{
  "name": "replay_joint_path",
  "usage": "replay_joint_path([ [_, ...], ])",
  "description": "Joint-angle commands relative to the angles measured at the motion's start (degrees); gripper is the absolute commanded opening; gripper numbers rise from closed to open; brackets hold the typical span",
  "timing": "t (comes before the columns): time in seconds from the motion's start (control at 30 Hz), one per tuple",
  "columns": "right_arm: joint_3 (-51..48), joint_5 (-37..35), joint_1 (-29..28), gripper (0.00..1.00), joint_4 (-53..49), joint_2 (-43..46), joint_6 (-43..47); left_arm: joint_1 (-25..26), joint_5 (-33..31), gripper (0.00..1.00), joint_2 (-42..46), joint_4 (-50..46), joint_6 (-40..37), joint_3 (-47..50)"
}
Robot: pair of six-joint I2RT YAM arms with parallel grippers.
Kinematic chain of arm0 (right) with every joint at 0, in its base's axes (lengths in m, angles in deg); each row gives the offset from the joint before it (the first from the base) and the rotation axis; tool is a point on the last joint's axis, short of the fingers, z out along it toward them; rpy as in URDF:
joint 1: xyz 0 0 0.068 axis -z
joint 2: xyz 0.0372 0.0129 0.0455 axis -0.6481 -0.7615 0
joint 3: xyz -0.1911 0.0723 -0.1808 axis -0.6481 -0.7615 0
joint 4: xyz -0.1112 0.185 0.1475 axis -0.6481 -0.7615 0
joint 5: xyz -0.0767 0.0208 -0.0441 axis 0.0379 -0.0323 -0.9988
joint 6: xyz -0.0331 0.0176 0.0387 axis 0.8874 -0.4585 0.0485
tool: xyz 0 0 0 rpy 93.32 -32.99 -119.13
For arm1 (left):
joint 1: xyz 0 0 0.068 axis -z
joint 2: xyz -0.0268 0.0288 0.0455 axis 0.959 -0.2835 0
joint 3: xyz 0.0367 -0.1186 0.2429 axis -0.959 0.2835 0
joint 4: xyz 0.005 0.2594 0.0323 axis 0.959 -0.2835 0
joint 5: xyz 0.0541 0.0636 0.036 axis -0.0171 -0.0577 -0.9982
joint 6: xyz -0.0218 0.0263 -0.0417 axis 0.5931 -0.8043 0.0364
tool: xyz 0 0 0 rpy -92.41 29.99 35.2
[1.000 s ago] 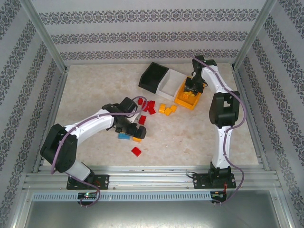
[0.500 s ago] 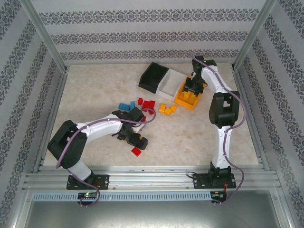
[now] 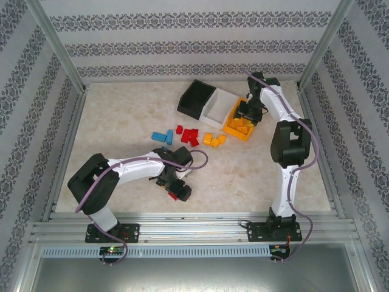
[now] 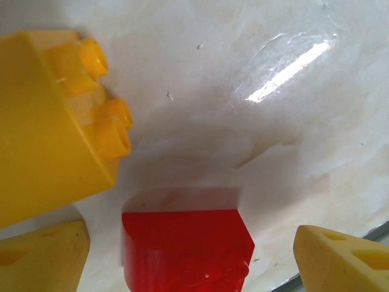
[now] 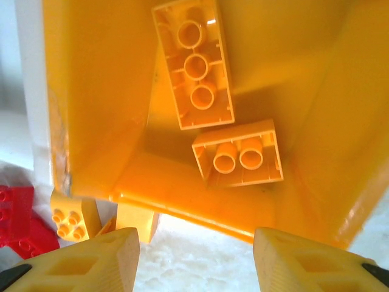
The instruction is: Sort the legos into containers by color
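Three bins are set touching in a row at the far side of the counter (image 3: pixel 115 109): a black bin (image 3: pixel 196 100), a white bin (image 3: pixel 216 112) and an orange bin (image 5: pixel 91 91). Two upturned yellow bricks (image 5: pixel 194 67) are seen inside the orange bin, undersides up. On the open counter two light blue bricks (image 3: pixel 161 136), a red cluster (image 3: pixel 189 135) of about four and three loose yellow bricks (image 3: pixel 214 140) are grouped just before the bins.

A single red brick (image 4: pixel 185 243) is placed near the counter's near edge, with one yellow brick (image 4: pixel 55 121) just beside it. The left fingers (image 4: pixel 42 258) are spread apart to either side of the red brick, with gaps visible. The right fingers (image 5: pixel 91 261) are held apart and empty over the orange bin's near wall. Wide bare counter is left at both sides.
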Motion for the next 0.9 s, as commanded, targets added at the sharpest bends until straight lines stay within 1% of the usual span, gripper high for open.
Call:
replay_joint_path([
  [0.0, -3.5, 0.9, -0.1, 0.53, 1.7, 4.3, -1.3, 1.7, 0.9, 0.85, -0.8, -1.0, 0.5, 1.9],
  [0.33, -11.5, 0.9, 0.0, 0.54, 4.7, 10.2, -2.0, 2.1, 2.4, 0.84, -0.6, -2.1, -1.3, 3.3],
  [0.4, -12.7, 1.0, 0.0, 0.54, 5.3, 10.9, -2.3, 2.2, 3.4, 0.82, -0.6, -2.2, -1.4, 3.3],
  [0.6, -16.5, 1.3, 0.0, 0.54, 6.8, 12.4, -2.8, 2.6, 5.2, 0.79, -0.7, -3.5, -1.7, 2.4],
  [0.87, -18.6, 1.6, 0.0, 0.55, 7.9, 13.2, -2.6, 3.5, 4.7, 0.76, -0.3, -7.1, -0.5, -0.1],
])
